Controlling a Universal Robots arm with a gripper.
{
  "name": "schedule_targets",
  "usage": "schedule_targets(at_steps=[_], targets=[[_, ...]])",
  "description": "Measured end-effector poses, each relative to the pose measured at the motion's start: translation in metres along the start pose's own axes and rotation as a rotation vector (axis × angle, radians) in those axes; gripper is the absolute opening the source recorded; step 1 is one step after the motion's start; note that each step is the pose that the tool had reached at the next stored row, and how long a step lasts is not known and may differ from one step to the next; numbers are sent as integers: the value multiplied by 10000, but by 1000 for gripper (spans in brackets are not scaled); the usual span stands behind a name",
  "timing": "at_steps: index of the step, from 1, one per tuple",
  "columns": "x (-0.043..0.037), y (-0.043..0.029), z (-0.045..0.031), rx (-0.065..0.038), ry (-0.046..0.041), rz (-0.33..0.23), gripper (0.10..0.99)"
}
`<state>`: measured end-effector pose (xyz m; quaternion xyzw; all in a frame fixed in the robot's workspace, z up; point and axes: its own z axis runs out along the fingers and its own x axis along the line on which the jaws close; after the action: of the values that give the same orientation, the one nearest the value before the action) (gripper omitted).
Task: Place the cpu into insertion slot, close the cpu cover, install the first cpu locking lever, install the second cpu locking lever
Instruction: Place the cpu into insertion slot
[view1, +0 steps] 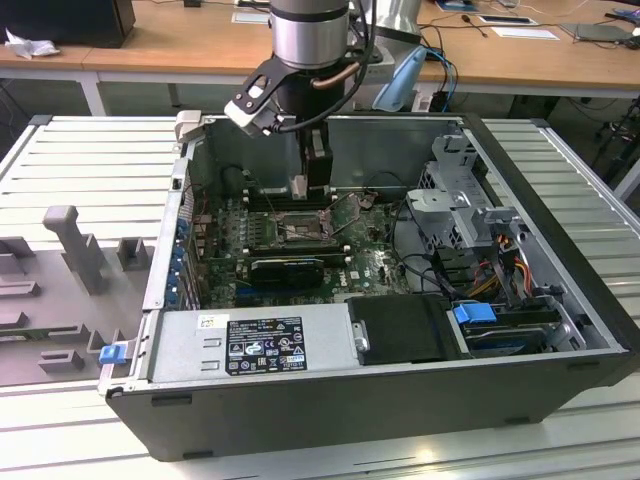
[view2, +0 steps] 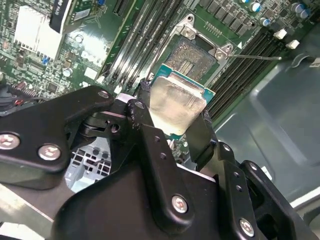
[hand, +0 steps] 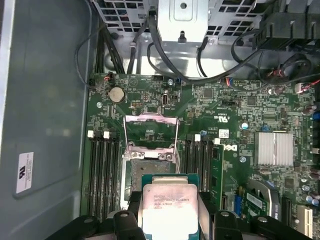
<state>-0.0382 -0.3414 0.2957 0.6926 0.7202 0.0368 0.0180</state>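
A ribbed metal worktop (view1: 80, 150) carries grey fixtures (view1: 70, 240) at the exterior view's left and, right of them, an open case (view1: 400, 410). The arm (view1: 310, 30) reaches down into the case's far side. The jaws pinch the cpu (view2: 177, 102) by two opposite edges and hold it just above the slot (view2: 192, 57), apart from it. The cover (hand: 150, 118) stands flipped up beyond. I'd say placing is in hand, and it calls for squaring the cpu to the slot's rim.

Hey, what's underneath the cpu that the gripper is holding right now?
Beneath the cpu, held in the gripper, lies the open insertion slot on the green motherboard, its contact field partly showing. The slot's part behind the chip is covered.
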Motion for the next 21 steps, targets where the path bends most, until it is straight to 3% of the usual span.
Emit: schedule_targets(at_steps=[21], targets=[[19,-89,584,0,-24,56,529]])
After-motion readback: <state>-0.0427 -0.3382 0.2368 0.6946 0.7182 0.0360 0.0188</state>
